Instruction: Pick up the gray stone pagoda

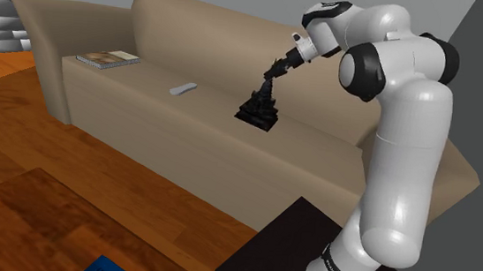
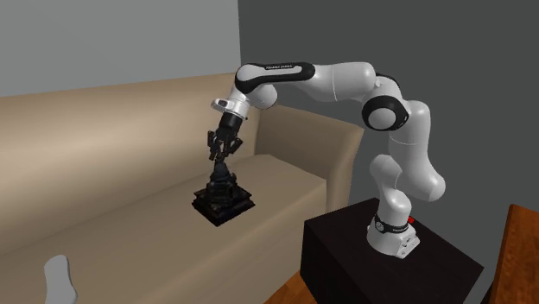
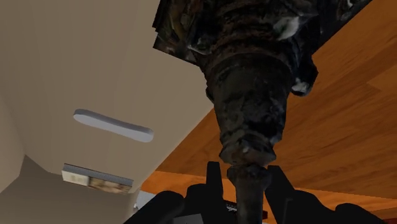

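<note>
The pagoda is a dark, nearly black tiered stone piece on a square base. It stands upright on the beige sofa seat, near the middle of the cushion. My gripper reaches down from above at a slant onto its top. In the second exterior view the gripper sits over the spire of the pagoda, whose base rests on the seat. In the wrist view the pagoda runs away from the gripper, and both fingers close narrowly around the thin spire tip.
A pale remote lies on the seat toward the shoulder view's left of the pagoda, and books lie farther along near the armrest. The sofa back rises behind. Wooden floor lies in front, and the black stand is beside the sofa.
</note>
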Controlling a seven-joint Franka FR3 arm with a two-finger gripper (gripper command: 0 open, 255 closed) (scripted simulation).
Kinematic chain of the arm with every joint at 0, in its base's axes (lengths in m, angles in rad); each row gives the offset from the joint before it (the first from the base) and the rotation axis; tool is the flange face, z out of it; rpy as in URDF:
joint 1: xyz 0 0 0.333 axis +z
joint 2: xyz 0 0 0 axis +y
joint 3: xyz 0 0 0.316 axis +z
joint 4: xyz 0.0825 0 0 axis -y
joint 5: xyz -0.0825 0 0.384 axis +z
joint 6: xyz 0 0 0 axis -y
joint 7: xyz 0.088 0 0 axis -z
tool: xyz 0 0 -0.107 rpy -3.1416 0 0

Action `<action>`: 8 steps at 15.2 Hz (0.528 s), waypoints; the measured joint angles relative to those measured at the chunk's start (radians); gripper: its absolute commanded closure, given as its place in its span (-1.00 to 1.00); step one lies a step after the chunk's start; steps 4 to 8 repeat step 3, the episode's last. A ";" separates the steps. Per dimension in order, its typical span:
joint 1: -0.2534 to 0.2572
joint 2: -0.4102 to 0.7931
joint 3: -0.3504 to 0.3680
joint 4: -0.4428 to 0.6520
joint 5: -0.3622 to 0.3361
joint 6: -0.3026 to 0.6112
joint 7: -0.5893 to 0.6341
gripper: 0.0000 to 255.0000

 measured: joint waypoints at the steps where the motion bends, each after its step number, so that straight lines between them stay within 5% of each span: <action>1: -0.003 -0.001 -0.002 0.012 -0.003 -0.010 0.008 1.00; 8: -0.001 -0.008 -0.005 0.023 -0.011 -0.019 0.021 1.00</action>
